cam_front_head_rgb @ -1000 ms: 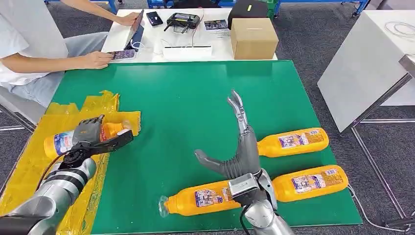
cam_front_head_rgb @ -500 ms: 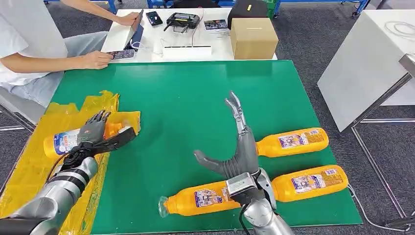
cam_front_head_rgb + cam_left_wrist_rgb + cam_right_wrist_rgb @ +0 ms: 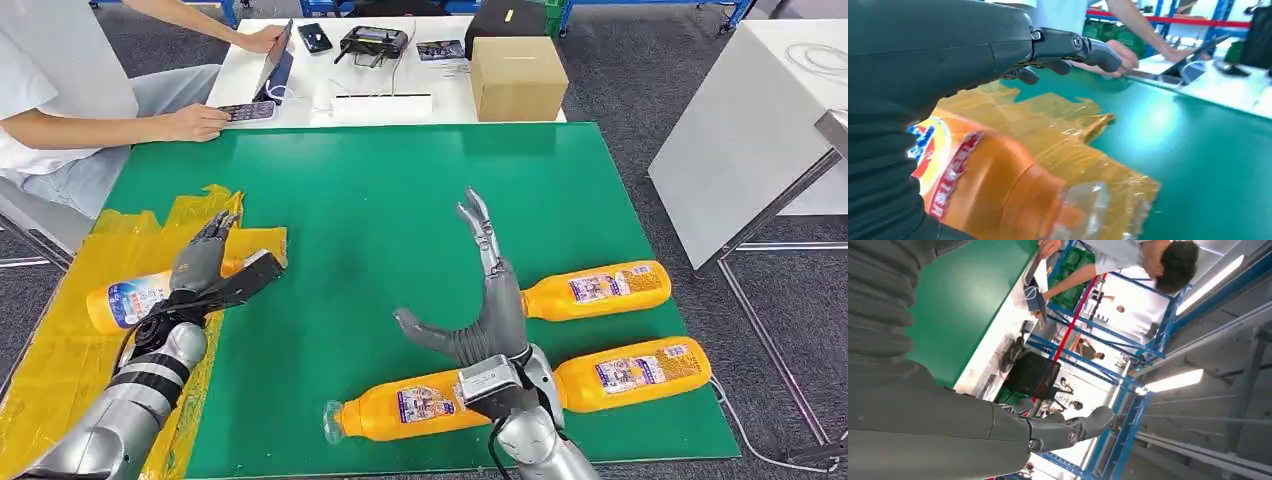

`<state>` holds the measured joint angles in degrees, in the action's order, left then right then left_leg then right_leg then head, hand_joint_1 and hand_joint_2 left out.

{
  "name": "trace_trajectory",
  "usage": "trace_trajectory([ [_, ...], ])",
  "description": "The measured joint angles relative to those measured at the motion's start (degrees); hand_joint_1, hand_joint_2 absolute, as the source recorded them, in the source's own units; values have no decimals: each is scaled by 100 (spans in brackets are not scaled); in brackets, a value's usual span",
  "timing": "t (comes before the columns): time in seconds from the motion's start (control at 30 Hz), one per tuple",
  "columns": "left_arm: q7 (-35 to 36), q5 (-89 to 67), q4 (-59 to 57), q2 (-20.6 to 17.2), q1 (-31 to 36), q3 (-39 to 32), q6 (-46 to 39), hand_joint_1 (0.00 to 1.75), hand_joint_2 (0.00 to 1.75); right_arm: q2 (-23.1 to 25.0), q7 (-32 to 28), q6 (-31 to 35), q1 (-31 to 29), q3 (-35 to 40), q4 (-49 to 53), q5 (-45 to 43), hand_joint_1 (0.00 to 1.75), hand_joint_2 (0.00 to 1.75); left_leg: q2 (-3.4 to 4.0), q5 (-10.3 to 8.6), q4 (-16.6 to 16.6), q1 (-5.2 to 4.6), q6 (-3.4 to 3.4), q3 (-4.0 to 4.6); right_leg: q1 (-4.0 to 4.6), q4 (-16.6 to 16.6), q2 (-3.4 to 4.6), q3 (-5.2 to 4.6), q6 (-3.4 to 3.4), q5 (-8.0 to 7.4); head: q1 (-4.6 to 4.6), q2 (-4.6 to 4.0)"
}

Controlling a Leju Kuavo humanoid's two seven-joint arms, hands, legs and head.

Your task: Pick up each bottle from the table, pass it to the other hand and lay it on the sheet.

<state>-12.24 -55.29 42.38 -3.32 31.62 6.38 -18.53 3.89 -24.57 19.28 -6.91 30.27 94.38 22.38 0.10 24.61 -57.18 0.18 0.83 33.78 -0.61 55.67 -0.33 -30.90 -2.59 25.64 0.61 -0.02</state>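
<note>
An orange bottle (image 3: 128, 301) lies on its side on the yellow sheet (image 3: 60, 345) at the table's left. My left hand (image 3: 205, 270) hovers just above the bottle's neck end with fingers spread, holding nothing. The left wrist view has the same bottle (image 3: 988, 185) close under the hand (image 3: 1068, 47), on the crinkled sheet (image 3: 1058, 120). Three more orange bottles lie on the green mat: one at the near middle (image 3: 410, 405), one at the near right (image 3: 635, 372), one beyond it (image 3: 595, 288). My right hand (image 3: 487, 295) stands raised and empty between them, fingers pointing away.
A person sits at the far left, a hand (image 3: 195, 122) on a calculator at the white table behind the mat. A cardboard box (image 3: 518, 78), a tablet and a controller stand there. Another white table (image 3: 745, 130) is at the right. The mat's middle (image 3: 370, 200) is bare.
My left hand has uncurled its fingers, let go of the bottle and lifted off it. The bottle now rests on the sheet. My right hand has barely moved.
</note>
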Motion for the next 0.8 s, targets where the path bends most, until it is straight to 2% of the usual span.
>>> trace_trajectory([
  [0.23, -146, 931, 1373, -13, -613, 391, 641, 0, 175, -63, 208, -125, 104, -13, 0, 378, 0, 175, 0, 2, 0, -1, 1, 5, -1, -1, 0, -1, 0, 1, -2, 0],
  [0.37, -371, 1826, 2324, -37, -1088, 511, 972, 0, 175, -251, 781, -643, 119, 17, -20, 1273, 0, 175, 0, 3, 0, -2, 1, 5, -1, -3, 0, -2, 0, 1, 0, 0],
  [0.47, -500, 2354, 2923, -37, -1464, 516, 1147, 0, 175, -521, 1165, -1062, 137, 116, -79, 1836, 0, 175, -2, 3, 0, -2, 1, 6, -1, -3, -1, -4, 1, 1, 0, 0],
  [0.6, -601, 2644, 3405, -31, -1772, 520, 1268, 0, 175, -835, 1270, -1266, 163, 221, -129, 2123, 0, 175, 0, 3, 0, -2, 1, 5, -1, -4, 0, -4, 1, 1, 0, 0],
  [0.8, -791, 2894, 3575, 83, -1942, 520, 1359, 0, 175, -1596, 1300, -1587, 302, 433, -175, 2365, 0, 175, -5, 3, -1, -4, 2, 6, -3, -5, -3, -2, 0, 1, 2, 0],
])
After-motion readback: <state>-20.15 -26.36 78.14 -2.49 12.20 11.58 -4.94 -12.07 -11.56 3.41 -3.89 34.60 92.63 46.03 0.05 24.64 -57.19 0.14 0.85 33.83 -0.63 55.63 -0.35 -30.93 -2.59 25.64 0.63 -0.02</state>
